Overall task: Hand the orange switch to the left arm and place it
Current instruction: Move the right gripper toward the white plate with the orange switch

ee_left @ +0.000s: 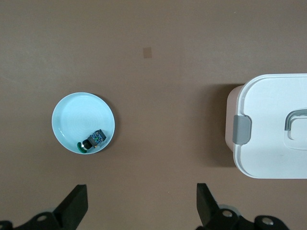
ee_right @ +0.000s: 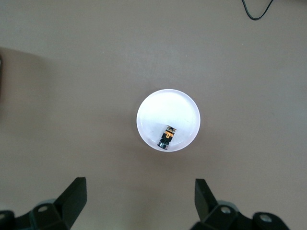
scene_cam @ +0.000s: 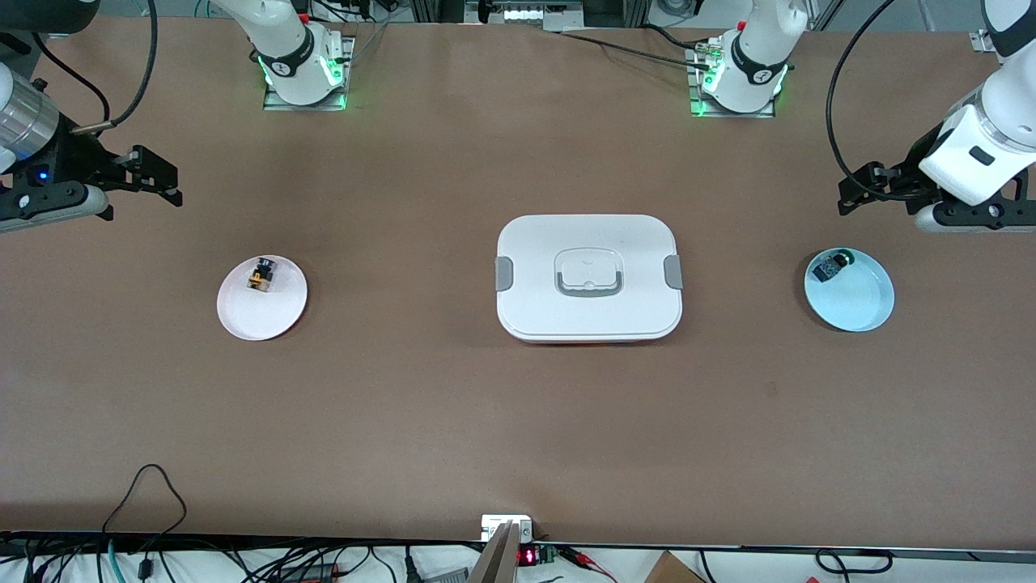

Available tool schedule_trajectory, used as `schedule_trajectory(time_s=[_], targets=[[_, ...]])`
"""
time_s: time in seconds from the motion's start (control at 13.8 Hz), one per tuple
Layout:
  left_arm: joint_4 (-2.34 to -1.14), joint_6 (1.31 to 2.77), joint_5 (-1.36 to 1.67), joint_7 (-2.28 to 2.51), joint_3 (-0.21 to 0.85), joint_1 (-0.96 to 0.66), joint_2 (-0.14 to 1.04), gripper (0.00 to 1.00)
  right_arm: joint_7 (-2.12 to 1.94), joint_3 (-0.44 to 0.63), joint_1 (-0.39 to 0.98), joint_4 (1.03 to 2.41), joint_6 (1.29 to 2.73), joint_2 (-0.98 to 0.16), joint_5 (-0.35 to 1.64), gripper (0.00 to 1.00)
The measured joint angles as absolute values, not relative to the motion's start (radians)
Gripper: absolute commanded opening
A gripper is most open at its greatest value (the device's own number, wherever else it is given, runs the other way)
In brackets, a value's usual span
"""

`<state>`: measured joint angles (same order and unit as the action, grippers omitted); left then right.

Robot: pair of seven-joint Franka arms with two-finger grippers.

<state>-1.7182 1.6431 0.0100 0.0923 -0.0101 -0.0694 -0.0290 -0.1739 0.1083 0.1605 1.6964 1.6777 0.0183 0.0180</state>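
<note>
On the table: box (scene_cam: 588,277) sits mid-table, lid on, grey clips at 3 and 9 o'clock of its lid as the front view shows it.
Switch: orange switch (scene_cam: 261,274) lies on its side in the pink plate (scene_cam: 275,320), toward the right arm's end of the table; on the plate it rests near the rim at about 12 o'clock in the front view.
Other plate: blue plate (scene_cam: 858,312) toward the left arm's end holds a black part with green-blue bits (scene_cam: 832,265), near its rim at about 11 o'clock; not the target.
Right gripper: right gripper (ee_right: 139,201) hangs in the air over bare table just beside the pink plate, jaws spread wide, nothing in them.
Left gripper: left gripper (ee_left: 141,203) waits high over the table near the blue plate, jaws spread wide, empty.
Handling: the switch looks tiny, light and rigid; its round body would likely roll or skid on the smooth plate if nudged.
Grip: best taken across the barrel at the orange band, jaws square to its long axis, leaving one end free for the handover.
Risk: the box stands between the plates, so the carry must pass above or around it.
</note>
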Motion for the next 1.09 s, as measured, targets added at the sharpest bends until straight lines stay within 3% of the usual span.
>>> schedule_trajectory(time_s=[0.44, 0.65, 1.09], targets=[[-1.718, 1.643, 0.010, 0.092, -0.010, -0.069, -0.029, 1.00, -0.197, 0.108, 0.161, 1.696, 1.676, 0.018, 0.018, 1.00], [-1.718, 1.643, 0.010, 0.092, -0.010, -0.069, -0.029, 1.00, -0.240, 0.108, 0.161, 1.697, 1.589, 0.011, 0.018, 1.00], [-1.717, 1.643, 0.010, 0.092, -0.010, -0.069, -0.029, 1.00, -0.663, 0.109, 0.160, 1.724, 1.596, -0.067, 0.016, 1.00]])
